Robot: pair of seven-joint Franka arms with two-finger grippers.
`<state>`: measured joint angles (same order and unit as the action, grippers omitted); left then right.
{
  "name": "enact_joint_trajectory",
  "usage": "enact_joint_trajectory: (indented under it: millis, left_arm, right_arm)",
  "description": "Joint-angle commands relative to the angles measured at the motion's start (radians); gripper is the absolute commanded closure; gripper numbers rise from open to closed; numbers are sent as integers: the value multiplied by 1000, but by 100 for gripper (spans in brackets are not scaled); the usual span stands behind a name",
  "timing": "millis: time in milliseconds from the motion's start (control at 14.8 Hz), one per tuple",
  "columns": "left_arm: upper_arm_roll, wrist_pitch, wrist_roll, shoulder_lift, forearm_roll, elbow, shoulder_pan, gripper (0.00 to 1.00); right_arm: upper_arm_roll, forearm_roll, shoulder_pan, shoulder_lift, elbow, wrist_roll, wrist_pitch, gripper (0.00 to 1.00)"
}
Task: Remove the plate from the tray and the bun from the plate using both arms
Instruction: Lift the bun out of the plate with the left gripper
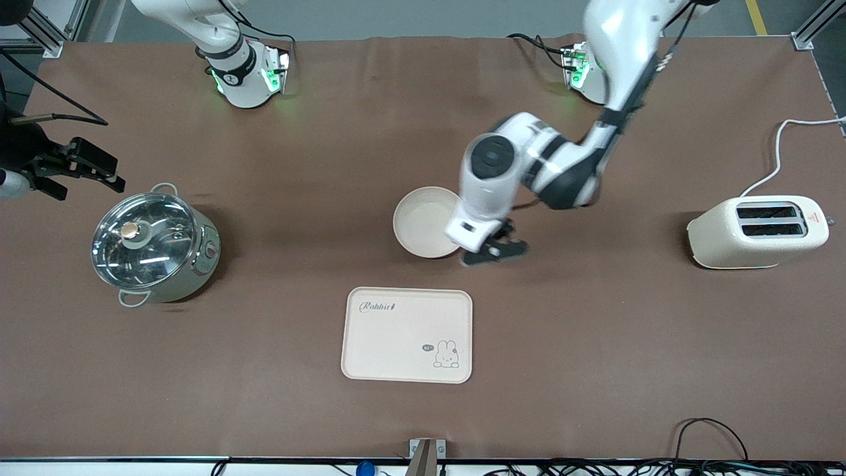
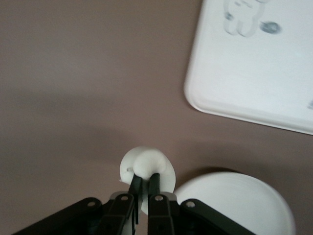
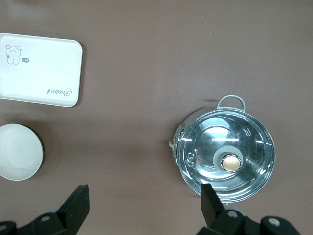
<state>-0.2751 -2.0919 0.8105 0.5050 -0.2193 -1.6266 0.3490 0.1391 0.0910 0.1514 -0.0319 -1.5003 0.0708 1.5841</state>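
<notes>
In the front view, the plate is seen lying on the counter, farther from the front camera than the rabbit tray. The left pincer is held in the air near the plate's rim, on the side toward the left arm's end of the counter. A lidded steel pot is placed toward the right arm's end and a cream toaster toward the left arm's end. The right pincer is held in the air near the pot, where the right arm waits.

In the left wrist view, the left pincer is shown clenched on the bun, a pale lump pinched between the narrow fingers. The plate lies just beside it and the tray is apart from both.

In the right wrist view, the right pincer is seen released, its fingers spread wide above bare counter between the pot and the plate. The tray is also visible.
</notes>
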Motion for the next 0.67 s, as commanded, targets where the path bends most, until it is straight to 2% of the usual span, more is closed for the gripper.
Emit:
enact_joint_trajectory:
  millis: [0,202,337,472,607]
  left_arm:
    - [-15,12,-170,-31,15,-53,-94,98]
    - [-18,-20,-357,-19,14,-67,-226,97]
    - [-18,-133,-448,-10,11,-120,-290,90]
    - [-18,-200,-525,30,5,-136,-355,75]
    - [-13,-239,-550,81,0,-127,-373,60]
  right_arm:
    - [-1,-8,7,-8,18,-16,-7,0]
    - [-1,-7,8,-8,18,-14,-7,0]
    - [-3,-7,13,-8,18,-14,-7,0]
    - [-3,-7,13,-17,18,-14,-7,0]
    - [-3,-8,19,-20,18,-14,-6,0]
